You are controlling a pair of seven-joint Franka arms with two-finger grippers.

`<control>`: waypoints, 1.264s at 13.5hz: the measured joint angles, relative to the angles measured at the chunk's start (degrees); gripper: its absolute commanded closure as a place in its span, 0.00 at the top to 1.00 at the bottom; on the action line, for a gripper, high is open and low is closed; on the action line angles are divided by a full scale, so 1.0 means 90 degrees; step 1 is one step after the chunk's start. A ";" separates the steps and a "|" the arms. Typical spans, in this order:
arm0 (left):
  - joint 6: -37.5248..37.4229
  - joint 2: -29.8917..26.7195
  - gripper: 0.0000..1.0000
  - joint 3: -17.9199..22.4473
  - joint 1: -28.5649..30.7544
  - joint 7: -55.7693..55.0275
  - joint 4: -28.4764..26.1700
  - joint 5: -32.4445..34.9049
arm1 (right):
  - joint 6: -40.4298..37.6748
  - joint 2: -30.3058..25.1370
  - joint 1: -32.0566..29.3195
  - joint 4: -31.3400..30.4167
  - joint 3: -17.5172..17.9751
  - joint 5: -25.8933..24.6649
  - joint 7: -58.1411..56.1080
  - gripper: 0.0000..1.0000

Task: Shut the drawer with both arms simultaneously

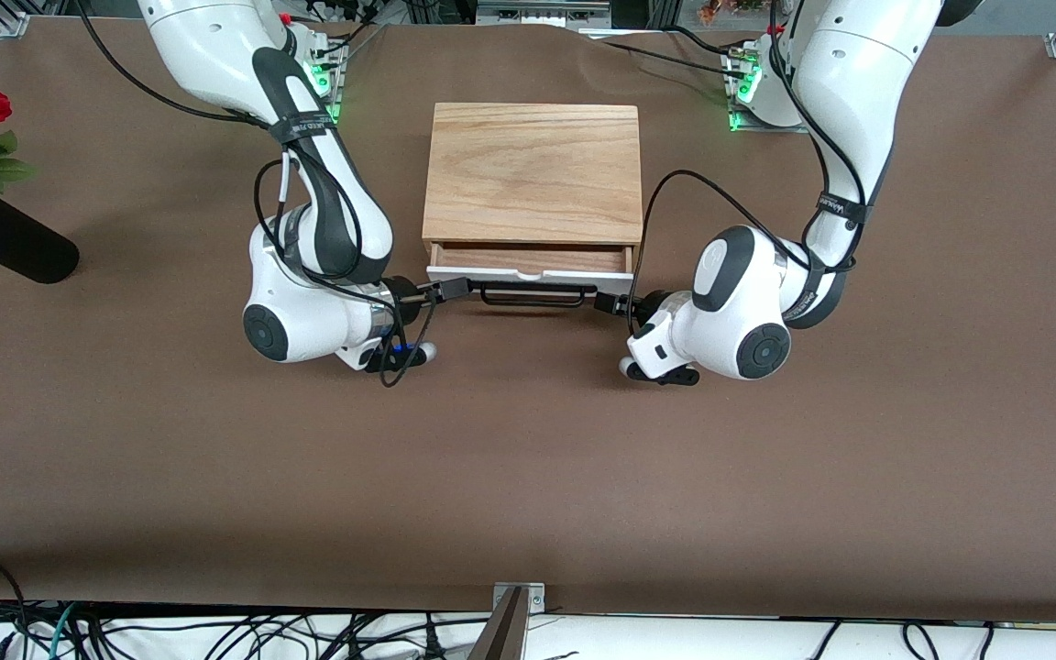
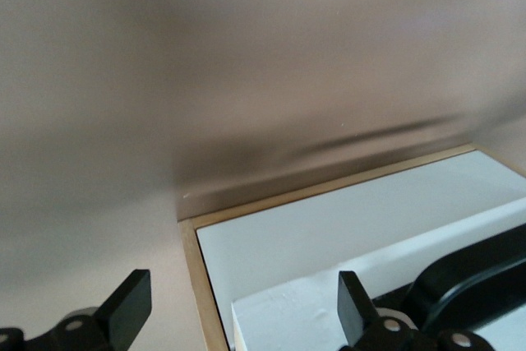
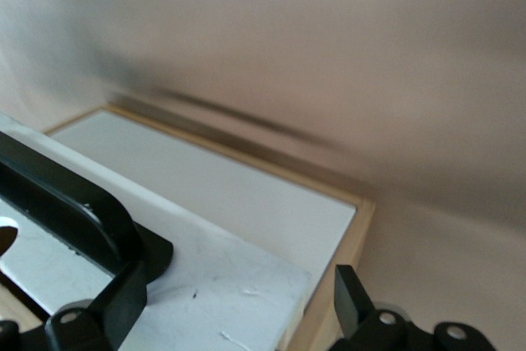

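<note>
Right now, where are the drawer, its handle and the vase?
drawer [image 1: 528,274]: front view, white front panel.
handle [image 1: 531,301]: front view, middle of the black wire bar.
vase [image 1: 19,246]: front view, black body.

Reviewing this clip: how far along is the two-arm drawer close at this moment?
Done: both arms are in place at the drawer front, the right hand at one end of the black handle, the left hand at the other, fingers open. In hand: the push itself. Left: the drawer sticks out of the wooden casing, its tray partly showing, so it must go fully in.
</note>
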 measured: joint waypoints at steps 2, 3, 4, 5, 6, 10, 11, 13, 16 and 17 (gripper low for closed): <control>-0.0331 0.0000 1.00 0.0001 0.0001 0.0000 -0.0002 0.0000 | -0.0451 0.0000 0.0000 -0.0083 -0.0050 -0.0001 0.0000 1.00; -0.0511 0.0000 1.00 0.0003 0.0001 0.0000 -0.0003 0.0000 | -0.0627 0.0000 0.0000 -0.0124 -0.0094 0.0000 0.0000 1.00; -0.0686 0.0000 1.00 0.0007 0.0002 0.0000 -0.0004 0.0000 | -0.0764 0.0000 -0.0001 -0.0152 -0.0143 0.0005 0.0000 1.00; -0.0855 0.0000 1.00 0.0012 0.0003 0.0000 -0.0006 0.0000 | -0.0889 -0.0001 -0.0002 -0.0178 -0.0185 0.0004 0.0000 1.00; -0.0985 0.0002 1.00 0.0014 0.0003 0.0000 -0.0011 0.0000 | -0.1027 -0.0002 -0.0005 -0.0242 -0.0226 0.0015 0.0001 1.00; -0.1056 0.0030 1.00 0.0015 0.0003 0.0000 -0.0022 0.0000 | -0.1192 -0.0001 -0.0074 -0.0376 -0.0364 0.0052 0.0003 1.00; -0.1056 0.0030 1.00 0.0016 0.0004 0.0000 -0.0022 0.0000 | -0.1225 0.0000 -0.0088 -0.0389 -0.0393 0.0051 0.0003 1.00; -0.1056 0.0029 1.00 0.0027 0.0008 0.0001 -0.0015 0.0000 | -0.1323 -0.0006 -0.0176 -0.0387 -0.0419 0.0035 -0.0052 1.00; -0.1039 0.0013 1.00 0.0060 0.0112 0.0014 0.0225 0.0000 | -0.0786 -0.0033 -0.0329 -0.0174 -0.0496 0.0005 -0.0191 1.00; -0.1037 -0.0001 1.00 0.0079 0.0195 0.0016 0.0389 0.0001 | -0.0553 -0.0058 -0.0392 -0.0083 -0.0525 -0.0002 -0.0218 1.00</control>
